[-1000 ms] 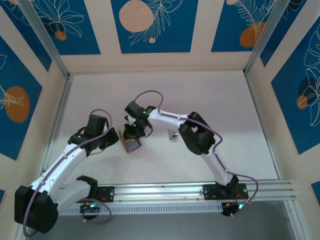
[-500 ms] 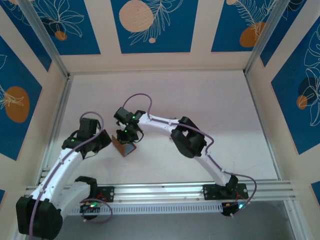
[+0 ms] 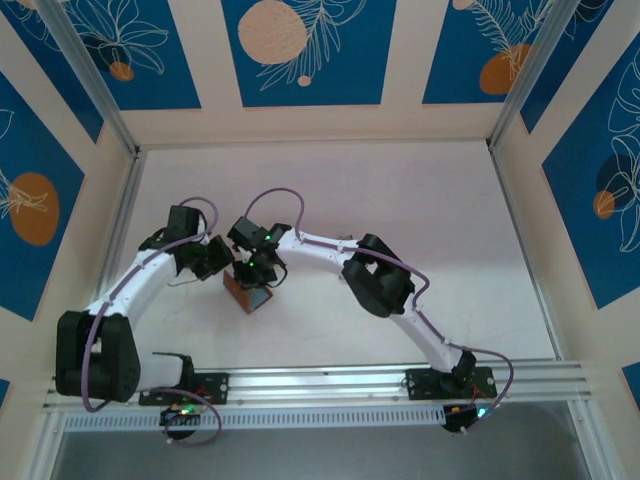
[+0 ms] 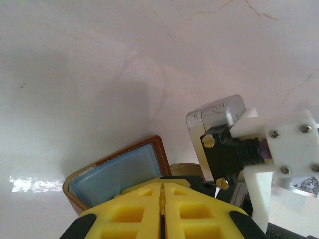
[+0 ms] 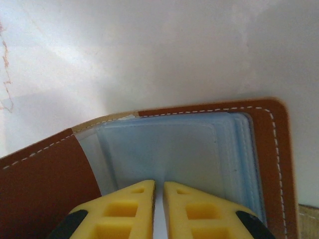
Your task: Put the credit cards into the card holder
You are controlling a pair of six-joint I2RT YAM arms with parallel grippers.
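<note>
Near edge first: both arms come off the rail point(image 3: 320, 378) and meet over the left-middle of the tabletop point(image 3: 430, 200).

Left hand point(image 4: 162, 188): yellow fingers pressed together with no gap, held above the table off the back-left corner of the card holder point(image 3: 248, 296). No leather is pinched between them.

Right hand point(image 5: 158, 185): fingers a thin slit apart, right over the inside of the holder. Can't tell if a sleeve leaf is nipped in that slit.

The card holder is brown leather with white stitching. It sits open between the two hands, with the pale blue clear sleeves point(image 5: 169, 149) facing up. Flat or tilted, can't tell. Past it the pale tabletop runs on to the back wall point(image 3: 310, 120).

Step, my read: opening and steadying the holder, with card loading not yet begun. The next move calls for one hand to pin the flap so it won't fold shut. The other hand needs to let go, fetch a card and slide it edge-first into a sleeve mouth. The sleeves look thin and floppy, so a shallow entry angle is probably needed.
</note>
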